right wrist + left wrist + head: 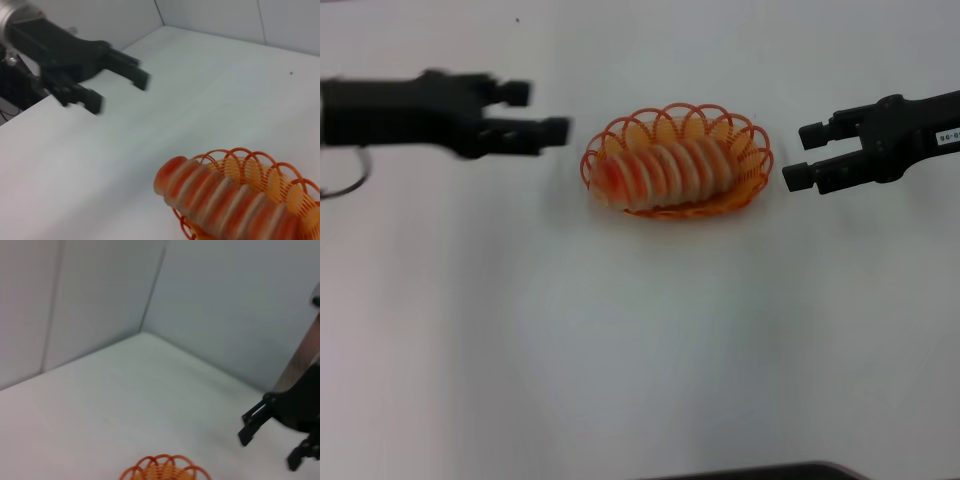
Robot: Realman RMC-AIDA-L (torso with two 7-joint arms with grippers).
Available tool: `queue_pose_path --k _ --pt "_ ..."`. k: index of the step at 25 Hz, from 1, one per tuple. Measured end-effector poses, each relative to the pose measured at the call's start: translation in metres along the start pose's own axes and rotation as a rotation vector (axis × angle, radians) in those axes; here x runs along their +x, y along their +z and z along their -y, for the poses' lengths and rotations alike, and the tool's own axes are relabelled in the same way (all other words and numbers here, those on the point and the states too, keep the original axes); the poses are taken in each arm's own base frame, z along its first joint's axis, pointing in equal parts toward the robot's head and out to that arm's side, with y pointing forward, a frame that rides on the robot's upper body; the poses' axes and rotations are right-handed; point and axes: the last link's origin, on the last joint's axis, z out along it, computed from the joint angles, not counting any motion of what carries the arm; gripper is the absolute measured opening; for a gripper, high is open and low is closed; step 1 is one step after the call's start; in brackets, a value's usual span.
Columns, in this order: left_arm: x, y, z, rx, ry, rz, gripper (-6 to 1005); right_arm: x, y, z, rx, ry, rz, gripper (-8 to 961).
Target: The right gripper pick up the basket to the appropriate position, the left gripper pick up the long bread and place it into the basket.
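Head view: high, looking down. Wrist views: low, facing across; all share basket (pixel 678 160).

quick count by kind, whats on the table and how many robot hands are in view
Baskets: 1, the orange wire basket
Bread: 1, the long bread lying in the basket
Robot hands: 2, the left hand and the right hand, both open, one at each side of the basket and apart from it
Total: 4
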Motion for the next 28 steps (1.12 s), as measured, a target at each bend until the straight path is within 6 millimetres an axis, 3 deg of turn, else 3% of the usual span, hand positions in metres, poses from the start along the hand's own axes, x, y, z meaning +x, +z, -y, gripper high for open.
queue_pose_path --k 2,5,10,28 --pt "-0.025 -0.032 0.002 0.001 -0.067 -0.051 855 0.0 0.002 -0.003 -0.018 0.001 -0.003 836" --pt "-0.057 -0.062 0.0 -0.011 -0.128 -0.054 860 -0.001 0.005 -0.005 -0.032 -0.002 -0.008 836" --pt "-0.087 -0.083 -0.001 0.0 -0.206 -0.037 860 -0.003 0.008 -0.006 -0.042 -0.009 -0.013 836" --pt "-0.087 -0.084 -0.001 -0.01 -0.214 -0.025 860 -0.007 0.016 -0.01 -0.071 -0.006 -0.02 836"
